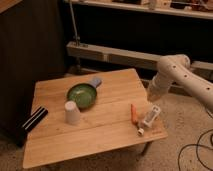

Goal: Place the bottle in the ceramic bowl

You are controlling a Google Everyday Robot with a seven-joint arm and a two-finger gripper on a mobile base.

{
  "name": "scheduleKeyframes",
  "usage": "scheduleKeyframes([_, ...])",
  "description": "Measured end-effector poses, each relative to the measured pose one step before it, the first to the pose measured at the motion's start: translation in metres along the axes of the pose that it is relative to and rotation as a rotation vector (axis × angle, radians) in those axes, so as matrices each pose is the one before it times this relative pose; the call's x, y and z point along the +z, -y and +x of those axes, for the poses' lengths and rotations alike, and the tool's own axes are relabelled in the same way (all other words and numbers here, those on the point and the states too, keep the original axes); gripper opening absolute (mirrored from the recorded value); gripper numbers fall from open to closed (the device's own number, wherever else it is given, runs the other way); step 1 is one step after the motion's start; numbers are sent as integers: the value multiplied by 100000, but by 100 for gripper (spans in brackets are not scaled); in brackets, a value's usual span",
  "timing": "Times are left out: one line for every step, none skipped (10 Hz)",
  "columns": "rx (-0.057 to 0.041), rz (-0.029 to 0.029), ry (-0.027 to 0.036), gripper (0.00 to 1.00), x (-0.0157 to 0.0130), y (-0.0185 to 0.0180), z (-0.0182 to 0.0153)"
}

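Dim, warm light falls from above on the table (pixel 100 136), where things cast only faint, soft shadows, the pale hand (pixel 151 96) over the table's right edge catches brightness, and everything behind the table sinks into darkness.

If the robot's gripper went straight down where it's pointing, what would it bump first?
Probably the small slim white bottle lying on the wooden table, near its edge. The gripper hangs above it, pointing down, though depth is unclear, so it could miss.
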Motion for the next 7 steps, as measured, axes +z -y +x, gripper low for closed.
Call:
scheduleKeyframes([309,-45,-101,31,-46,-200,21])
scheduleKeyframes([14,-16,-15,31,-9,-9,6])
scheduleKeyframes([-406,51,93,31,60,271,-3])
scheduleKeyframes([196,-42,-68,31,-31,-133,15])
scheduleKeyframes([262,-4,-64,31,-43,-164,3])
scheduleKeyframes([-302,35,62,31,39,209,5])
scheduleKeyframes([17,34,59,31,74,105,65])
